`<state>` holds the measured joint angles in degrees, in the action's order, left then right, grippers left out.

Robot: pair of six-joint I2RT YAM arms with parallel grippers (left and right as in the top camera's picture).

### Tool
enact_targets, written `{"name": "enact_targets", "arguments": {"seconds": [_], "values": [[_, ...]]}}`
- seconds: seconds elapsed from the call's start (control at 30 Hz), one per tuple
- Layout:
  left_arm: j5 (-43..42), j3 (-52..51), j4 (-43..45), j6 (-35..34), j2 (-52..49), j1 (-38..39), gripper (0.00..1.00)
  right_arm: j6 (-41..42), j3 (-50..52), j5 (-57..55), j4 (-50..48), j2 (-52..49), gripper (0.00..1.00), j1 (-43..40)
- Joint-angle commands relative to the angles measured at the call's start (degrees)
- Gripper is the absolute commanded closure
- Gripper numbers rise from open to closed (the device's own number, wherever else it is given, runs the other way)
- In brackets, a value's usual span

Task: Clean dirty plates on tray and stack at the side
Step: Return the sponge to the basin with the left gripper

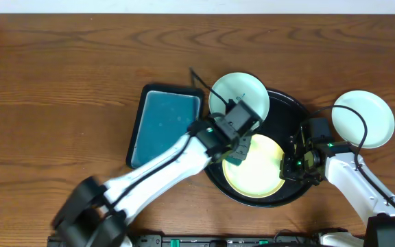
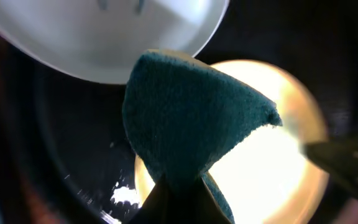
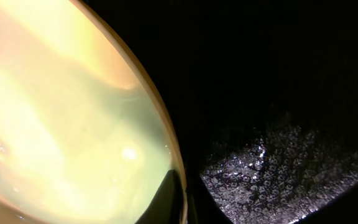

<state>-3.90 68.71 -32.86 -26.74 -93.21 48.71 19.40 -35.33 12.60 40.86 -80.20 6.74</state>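
Note:
The yellow plate (image 1: 256, 167) lies in the black tray (image 1: 290, 113). My left gripper (image 1: 235, 154) is shut on a dark teal sponge (image 2: 191, 124) and holds it over the yellow plate's (image 2: 272, 168) left part. A mint-blue plate (image 1: 238, 92) rests on the tray's back left rim, also in the left wrist view (image 2: 104, 37). My right gripper (image 1: 295, 167) is shut on the yellow plate's right rim (image 3: 176, 168), one finger over it and one under. The second mint-blue plate (image 1: 363, 118) sits on the table to the right of the tray.
A rectangular teal tray (image 1: 164, 125) with a dark rim lies left of the black tray. The table's front edge runs close below the black tray. The black tray's floor (image 3: 291, 155) shows beside the plate's rim.

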Motion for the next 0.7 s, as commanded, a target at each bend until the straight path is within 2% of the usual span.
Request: {"name": "enact_targets", "arguments": {"seconds": [0.0,0.1,0.27,0.4,0.67], "values": [[0.9,-0.2,-2.5,1.0,5.7,-2.4,0.92,0.3,0.6,-1.7,-0.7,-0.4,0.94,0.5],[0.9,-0.2,-5.8,1.3,9.3,-8.1,0.93,0.3,0.6,-1.7,-1.6,-0.4,0.91,0.5],[-0.8,-0.2,-8.0,5.2,9.8,-18.9,0.93,0.3,0.6,-1.7,-2.3,-0.4,0.95,0.5],[-5.0,-0.2,-8.3,10.7,7.6,-25.8,0.92,0.3,0.6,-1.7,-2.6,-0.4,0.97,0.5],[-5.6,-0.2,-10.2,10.6,-0.5,-33.0,0.93,0.3,0.6,-0.8,-2.7,-0.4,0.99,0.5]]}}
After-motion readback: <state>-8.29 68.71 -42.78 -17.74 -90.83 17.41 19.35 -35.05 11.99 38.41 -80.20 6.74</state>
